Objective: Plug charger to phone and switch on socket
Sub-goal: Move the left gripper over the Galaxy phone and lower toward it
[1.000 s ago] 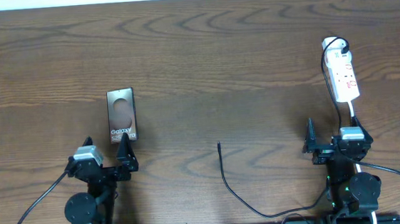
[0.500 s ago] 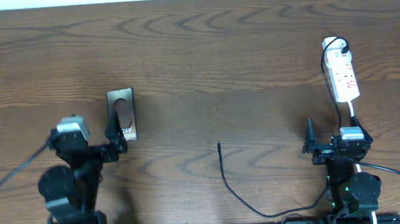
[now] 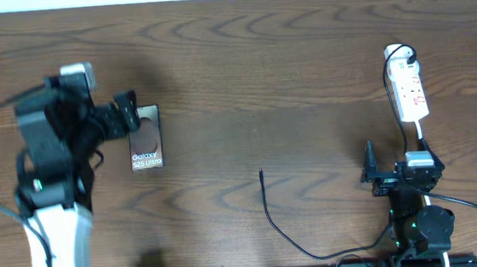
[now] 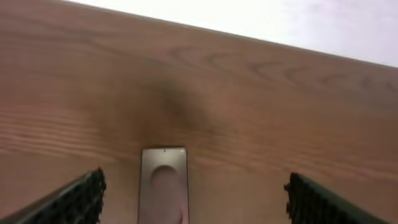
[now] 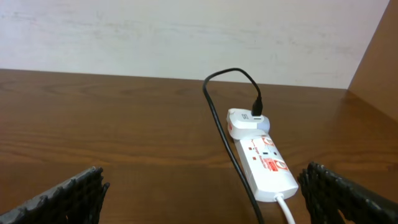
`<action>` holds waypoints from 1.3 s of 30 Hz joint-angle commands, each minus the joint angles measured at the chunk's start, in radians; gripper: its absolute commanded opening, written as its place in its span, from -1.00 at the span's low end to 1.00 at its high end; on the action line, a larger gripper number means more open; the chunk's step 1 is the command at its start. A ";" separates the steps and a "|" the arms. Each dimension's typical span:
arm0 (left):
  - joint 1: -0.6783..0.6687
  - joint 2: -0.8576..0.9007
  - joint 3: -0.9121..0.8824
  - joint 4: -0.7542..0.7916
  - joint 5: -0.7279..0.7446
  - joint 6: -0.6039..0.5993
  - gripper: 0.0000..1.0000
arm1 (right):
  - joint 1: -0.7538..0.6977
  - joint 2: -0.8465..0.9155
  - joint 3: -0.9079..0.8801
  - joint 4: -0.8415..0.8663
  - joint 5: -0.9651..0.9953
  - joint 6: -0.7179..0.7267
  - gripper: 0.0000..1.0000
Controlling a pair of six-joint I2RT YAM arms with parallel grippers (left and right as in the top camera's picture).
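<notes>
The phone [image 3: 147, 147] lies flat at the left of the table, "Galaxy" lettering toward the front. It also shows in the left wrist view [image 4: 163, 184], between the fingers and below them. My left gripper [image 3: 127, 117] [image 4: 199, 205] is open and empty, held above the phone's far left part. The charger [image 3: 273, 221] is a thin black cable with its plug tip free on the table at centre. The socket [image 3: 408, 91] [image 5: 265, 161] lies at the far right with a white adapter [image 5: 244, 121] plugged in. My right gripper [image 3: 397, 162] [image 5: 202, 199] is open and empty, just in front of the socket.
The charger cable [image 5: 219, 127] runs from the adapter past the socket's left side toward the right arm's base. The socket's white cord [image 5: 288, 210] leaves its near end. The table's far edge meets a pale wall.
My left arm has risen from its rest pose and swung toward the far left, bringing its open gripper over the phone. The right arm, charger and socket have not moved.
</notes>
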 commanded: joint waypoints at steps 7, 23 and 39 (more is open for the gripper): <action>-0.005 0.292 0.383 -0.325 -0.116 0.073 0.82 | 0.006 0.000 -0.001 -0.003 -0.003 -0.013 0.98; -0.028 0.501 0.435 -0.390 -0.208 0.076 0.82 | 0.006 0.000 -0.001 -0.003 -0.003 -0.013 0.99; -0.028 0.504 0.435 -0.391 -0.198 0.058 0.98 | 0.006 0.000 -0.001 -0.003 -0.003 -0.013 0.98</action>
